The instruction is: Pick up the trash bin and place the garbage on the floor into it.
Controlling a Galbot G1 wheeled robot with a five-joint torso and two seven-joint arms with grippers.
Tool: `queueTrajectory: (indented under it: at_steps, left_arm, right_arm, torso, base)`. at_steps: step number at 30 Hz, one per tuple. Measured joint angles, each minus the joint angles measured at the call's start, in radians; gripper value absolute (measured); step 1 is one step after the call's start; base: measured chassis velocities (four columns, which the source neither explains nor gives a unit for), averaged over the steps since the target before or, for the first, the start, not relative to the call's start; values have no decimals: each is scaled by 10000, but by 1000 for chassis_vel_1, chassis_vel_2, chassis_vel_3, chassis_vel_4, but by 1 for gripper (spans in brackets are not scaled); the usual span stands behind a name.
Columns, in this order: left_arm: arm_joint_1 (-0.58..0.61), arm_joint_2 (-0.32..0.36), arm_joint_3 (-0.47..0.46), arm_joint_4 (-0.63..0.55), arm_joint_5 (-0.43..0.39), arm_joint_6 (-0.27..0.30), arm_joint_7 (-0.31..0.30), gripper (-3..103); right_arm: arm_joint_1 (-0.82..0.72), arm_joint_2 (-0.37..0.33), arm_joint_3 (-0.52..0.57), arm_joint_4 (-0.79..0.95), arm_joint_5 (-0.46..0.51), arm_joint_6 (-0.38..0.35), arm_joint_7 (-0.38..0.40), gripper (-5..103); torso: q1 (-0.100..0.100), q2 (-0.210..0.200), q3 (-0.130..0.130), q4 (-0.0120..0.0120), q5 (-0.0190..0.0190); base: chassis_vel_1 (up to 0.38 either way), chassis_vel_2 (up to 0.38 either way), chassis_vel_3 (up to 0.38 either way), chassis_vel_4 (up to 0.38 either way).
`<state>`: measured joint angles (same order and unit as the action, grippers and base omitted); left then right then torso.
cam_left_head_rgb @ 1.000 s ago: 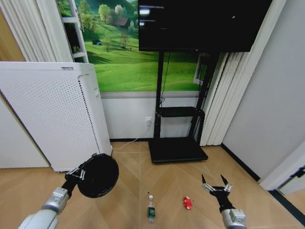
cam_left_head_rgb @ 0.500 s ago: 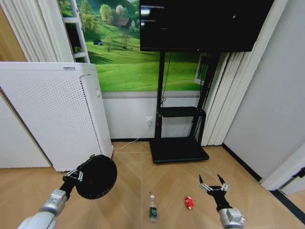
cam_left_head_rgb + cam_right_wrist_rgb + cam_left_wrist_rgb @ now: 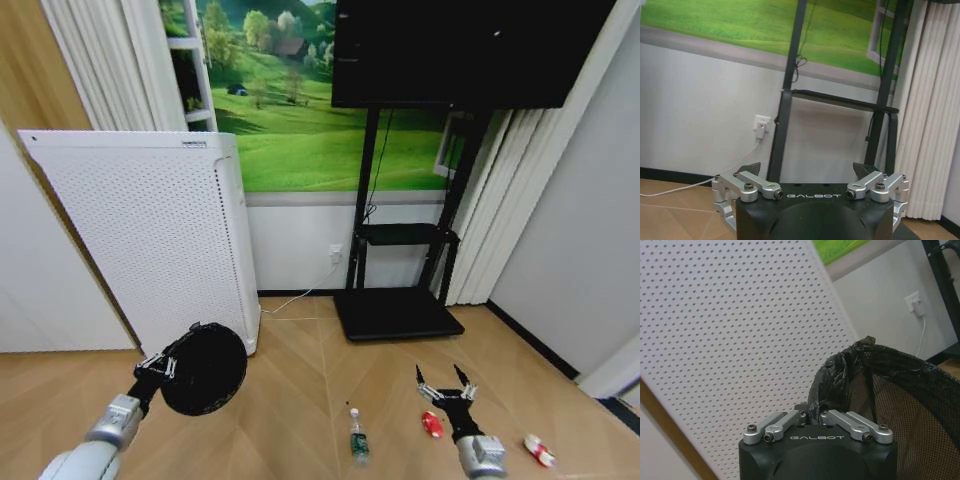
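**Bin held aloft at left; litter on floor ahead**

The trash bin [image 3: 204, 368] is held clear of the floor [image 3: 290, 400] by the left gripper [image 3: 157, 366], just in front of the white perforated appliance [image 3: 140, 240]. In the left wrist view the fingers are seen closed together on the bin's rim [image 3: 840, 385], which is wrapped in a black liner.

The bin is judged light and fairly stiff, being open mesh; the rim is the sensible hold, though the liner film may slip under the pads.

Garbage noted on the floor: a clear bottle [image 3: 357, 440] with green label lying near centre, a crushed red can [image 3: 432, 424] just beside the right gripper [image 3: 446, 384], and a red-and-white wrapper [image 3: 539, 450] farther right. All three are judged light; the bottle may roll and the can has yielding walls.

The right gripper hangs low, jaws spread wide, empty.
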<state>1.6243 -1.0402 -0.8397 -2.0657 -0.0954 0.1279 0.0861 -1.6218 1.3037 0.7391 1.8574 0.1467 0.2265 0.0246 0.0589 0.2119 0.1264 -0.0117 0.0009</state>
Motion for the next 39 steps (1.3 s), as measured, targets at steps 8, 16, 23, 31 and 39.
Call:
queueTrajectory:
  at_steps: [8,16,23,31,39]
  left_arm:
    - [-119,-24,83,75,12,-4,-6,7]
    - [-252,-53,216,95,18,-3,-6,7]
    - [-369,-127,436,73,14,-3,3,7]
    - [-486,-189,705,134,26,-4,3,7]
    - [-841,-213,1315,554,163,-3,-9,7]
  right_arm:
    - [13,-7,-88,-15,267,25,30,100]
    - [-21,-239,-245,156,-26,-348,201,100]
    - [219,-725,-666,-184,-103,-610,231,100]
    - [719,-1800,-1487,-1287,1355,-1587,453,100]
    - [2082,-3528,-3604,-4298,3305,-2394,419,100]
  torso:
    - [2,-1,1,0,-19]
    - [1,-2,3,5,-10]
    - [2,-2,3,-6,-5]
    - [3,-2,2,2,-8]
    - [3,-3,3,-2,-7]
  base:
    - [362,361,-359,-345]
    - [130,80,-106,-136]
    - [-90,-45,73,44]
    - [-13,-5,5,6]
    - [0,0,0,0]
